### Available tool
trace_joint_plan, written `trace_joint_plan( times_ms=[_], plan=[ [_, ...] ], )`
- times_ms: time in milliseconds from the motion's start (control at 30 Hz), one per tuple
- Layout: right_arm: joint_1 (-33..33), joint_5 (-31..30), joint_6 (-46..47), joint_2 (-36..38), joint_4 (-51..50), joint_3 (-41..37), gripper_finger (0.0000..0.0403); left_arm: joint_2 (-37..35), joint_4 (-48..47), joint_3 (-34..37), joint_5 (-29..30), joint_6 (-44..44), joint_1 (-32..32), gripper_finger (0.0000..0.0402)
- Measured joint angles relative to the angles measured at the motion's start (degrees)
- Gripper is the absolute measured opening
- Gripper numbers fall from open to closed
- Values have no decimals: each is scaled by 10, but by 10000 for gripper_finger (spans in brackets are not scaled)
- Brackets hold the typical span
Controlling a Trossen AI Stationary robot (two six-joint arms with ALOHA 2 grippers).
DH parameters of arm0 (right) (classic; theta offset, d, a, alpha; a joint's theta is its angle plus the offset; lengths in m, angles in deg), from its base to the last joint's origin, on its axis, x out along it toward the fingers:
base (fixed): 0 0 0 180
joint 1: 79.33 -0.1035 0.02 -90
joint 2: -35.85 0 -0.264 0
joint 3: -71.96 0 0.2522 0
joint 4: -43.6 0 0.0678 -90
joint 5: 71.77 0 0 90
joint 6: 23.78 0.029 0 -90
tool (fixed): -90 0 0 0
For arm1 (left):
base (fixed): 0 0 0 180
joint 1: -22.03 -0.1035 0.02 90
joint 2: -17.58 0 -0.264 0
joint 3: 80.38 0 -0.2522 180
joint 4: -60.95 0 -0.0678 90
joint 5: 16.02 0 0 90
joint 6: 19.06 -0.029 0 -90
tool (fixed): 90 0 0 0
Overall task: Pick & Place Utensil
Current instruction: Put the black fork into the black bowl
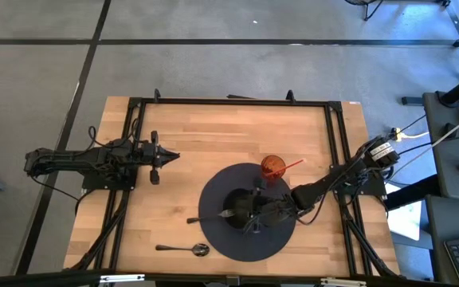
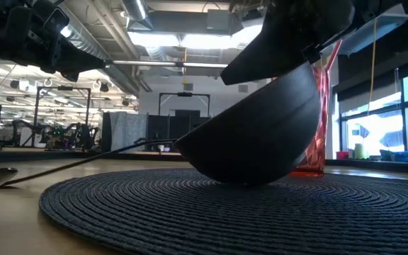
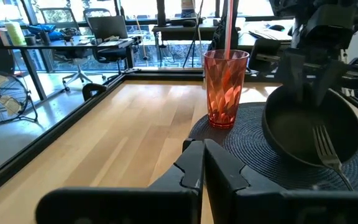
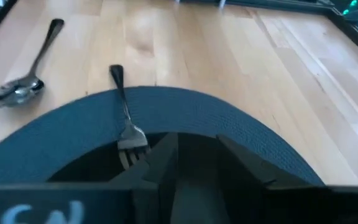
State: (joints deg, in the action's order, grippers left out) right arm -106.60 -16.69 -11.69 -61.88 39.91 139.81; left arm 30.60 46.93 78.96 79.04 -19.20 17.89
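Observation:
A dark bowl stands tilted on the round dark placemat, its mouth turned toward the table's left. A metal fork lies with its tines on the bowl's low rim and its handle out over the mat's left edge. My right gripper hangs over the bowl's raised right side, fingers apart, nothing between them. A spoon lies on the wood near the front edge. My left gripper waits shut at the table's left. My right gripper comes slanting down from the table's right at the bowl's raised rim. The bowl leans with its underside on the mat. The fingers stand at that rim, but whether they touch it I cannot tell.
A red tumbler with a straw stands at the mat's far edge, close behind the bowl. A black frame runs around the tabletop. Bare wood lies left of the mat and toward the far edge.

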Motion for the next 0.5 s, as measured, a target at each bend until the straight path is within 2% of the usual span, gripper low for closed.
trace_joint_plan(
  times_ms=[267,500],
  plan=[
    [3,0,42,0,-51,-4,10,0,0,0,-1,0,0,6],
    [7,0,57,0,21,-66,5,0,0,0,-1,2,0,6]
  ],
)
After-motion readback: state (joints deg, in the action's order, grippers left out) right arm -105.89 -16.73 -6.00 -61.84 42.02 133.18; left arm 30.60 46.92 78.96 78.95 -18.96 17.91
